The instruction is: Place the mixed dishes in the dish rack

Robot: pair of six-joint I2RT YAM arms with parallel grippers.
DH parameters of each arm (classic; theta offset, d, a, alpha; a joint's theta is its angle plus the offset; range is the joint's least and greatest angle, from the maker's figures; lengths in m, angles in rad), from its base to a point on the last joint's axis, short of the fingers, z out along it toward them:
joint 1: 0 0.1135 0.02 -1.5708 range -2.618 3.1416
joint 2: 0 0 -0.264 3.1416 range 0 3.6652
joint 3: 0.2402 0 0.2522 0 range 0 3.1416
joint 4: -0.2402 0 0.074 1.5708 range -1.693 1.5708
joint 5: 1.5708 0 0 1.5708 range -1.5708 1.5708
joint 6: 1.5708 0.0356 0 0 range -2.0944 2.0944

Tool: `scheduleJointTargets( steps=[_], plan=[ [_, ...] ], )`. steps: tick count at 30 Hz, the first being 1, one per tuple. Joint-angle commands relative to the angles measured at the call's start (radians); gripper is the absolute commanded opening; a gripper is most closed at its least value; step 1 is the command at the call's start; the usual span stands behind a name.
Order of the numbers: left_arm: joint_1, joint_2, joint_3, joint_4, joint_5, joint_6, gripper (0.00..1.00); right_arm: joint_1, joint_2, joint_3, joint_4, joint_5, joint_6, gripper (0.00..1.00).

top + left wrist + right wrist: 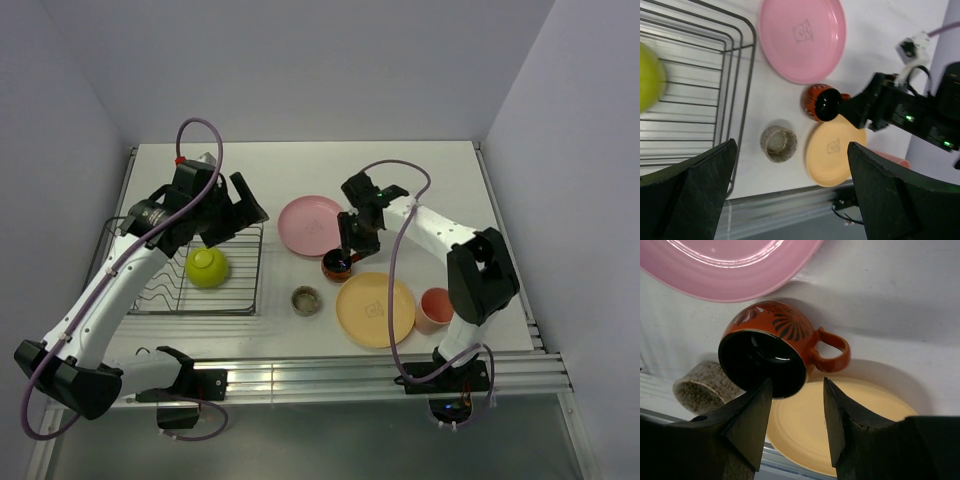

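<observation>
The dark wire dish rack [260, 270] sits at the left and holds the lime-green bowl [207, 266]. My left gripper [236, 212] hangs open and empty above the rack's right side. The pink plate [310, 225], small red-orange bowl [337, 265] with a handle and dark inside, tiny beige-grey cup [306, 300], yellow-orange plate [375, 308] and salmon-pink cup [435, 308] stand on the table. My right gripper [795, 390] is open just above the red-orange bowl [770, 352]. One finger overlaps the bowl's rim and the bowl looks tilted.
In the left wrist view the rack's rim [742, 117] is at the left, with the beige-grey cup [778, 144] beside it. The metal rail [330, 375] runs along the table's near edge. White walls close in the back and sides.
</observation>
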Motion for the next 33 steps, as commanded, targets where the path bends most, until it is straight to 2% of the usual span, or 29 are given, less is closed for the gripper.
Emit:
scheduleJointTargets(
  steps=[1,6,8,9,11,12,18,23,24,27,33],
  plan=[
    [-0.007,-0.022,0.020,0.042,0.104,-0.035,0.99,0.034,0.039,-0.003,0.048,0.040,0.035,0.52],
    [-0.007,-0.052,0.008,0.021,0.104,-0.033,0.99,0.066,0.070,-0.020,0.065,0.074,0.049,0.48],
    [-0.007,-0.060,0.003,0.015,0.105,-0.032,0.99,0.078,0.087,-0.029,0.074,0.088,0.052,0.35],
    [-0.005,-0.060,0.002,0.010,0.108,-0.030,0.99,0.080,0.093,-0.032,0.077,0.091,0.052,0.22],
    [-0.007,-0.062,0.005,0.008,0.122,-0.025,0.99,0.085,0.102,-0.040,0.082,0.097,0.053,0.10],
    [-0.007,-0.059,0.008,0.008,0.131,-0.022,0.99,0.085,0.102,-0.042,0.086,0.097,0.052,0.00],
    [-0.007,-0.020,0.057,0.034,0.294,-0.033,0.99,0.082,0.012,-0.011,0.076,0.080,0.055,0.00],
    [0.009,-0.011,0.029,0.114,0.444,-0.136,0.99,0.068,-0.117,0.047,0.082,-0.047,0.050,0.00],
    [0.015,-0.014,0.013,0.143,0.525,-0.197,0.99,0.057,-0.153,0.058,0.100,-0.108,0.049,0.00],
    [0.020,-0.029,-0.055,0.263,0.625,-0.369,0.99,0.037,-0.228,0.061,0.157,-0.182,0.052,0.00],
    [0.024,-0.075,-0.185,0.534,0.734,-0.659,0.99,0.006,-0.370,-0.002,0.345,-0.398,0.087,0.00]
  ],
)
